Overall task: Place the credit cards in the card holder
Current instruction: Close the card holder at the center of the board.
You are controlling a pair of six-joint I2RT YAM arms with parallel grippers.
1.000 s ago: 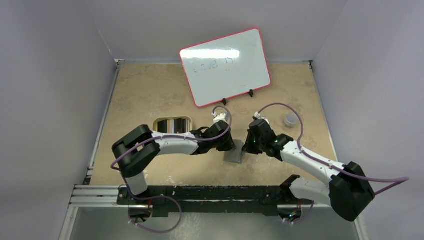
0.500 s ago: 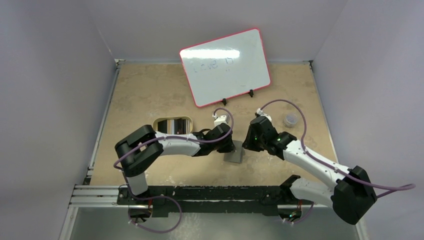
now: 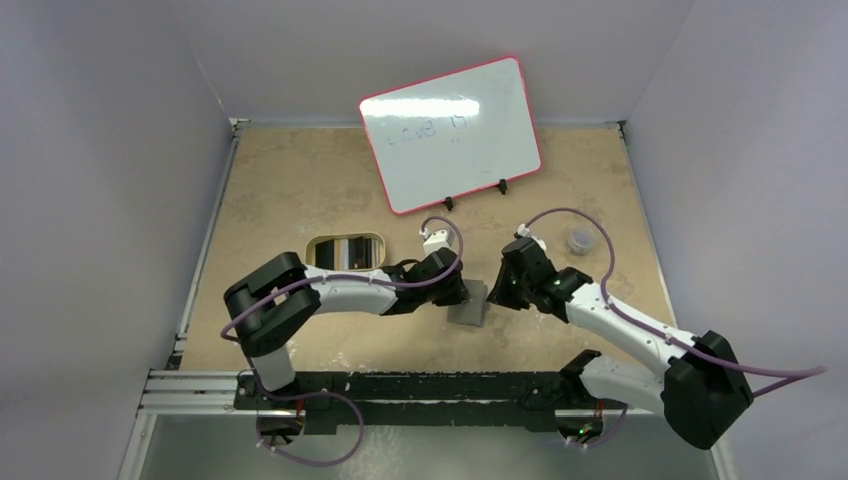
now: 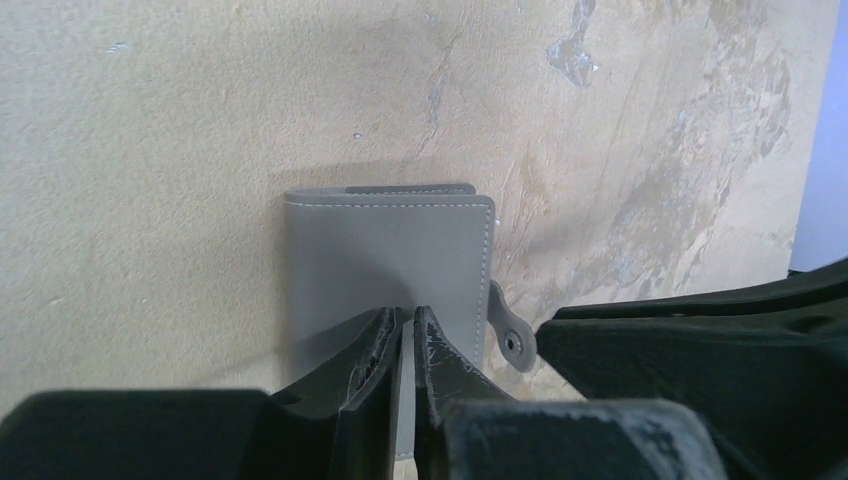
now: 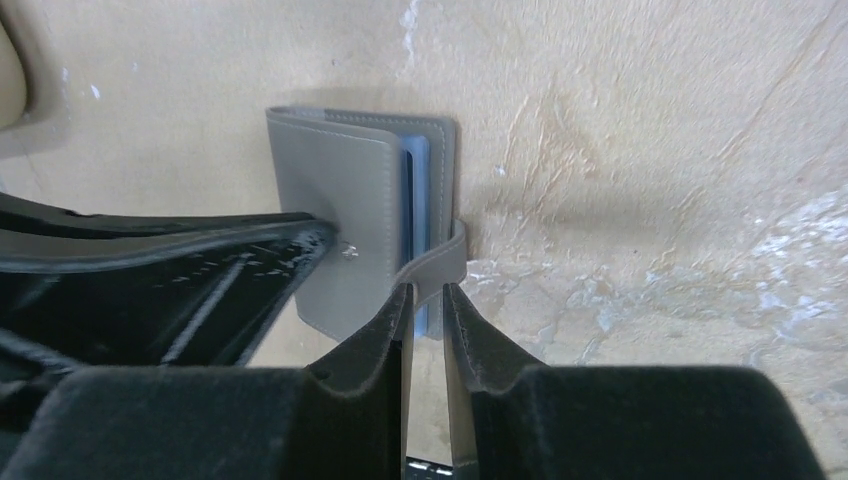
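We are seeing left pincer (image 4: 405, 315) clenched, resting on small grey bifold card holder (image 4: 390, 250), right pincer (image 5: 428, 292) at its edge tab (image 5: 442, 262), grip untellable, tan tabletop (image 4: 150, 120) showing beyond

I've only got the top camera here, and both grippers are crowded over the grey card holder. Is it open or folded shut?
Observer: Folded. The left wrist view shows the card holder lying flat, stitched grey cover up.
Operator: And on the left?
Observer: The left gripper has its jaws almost together, tips down on that cover.
Operator: And the right?
Observer: The closing tab is unfastened, and its end sits between the tips of the right gripper. I can't tell whether they pinch it.
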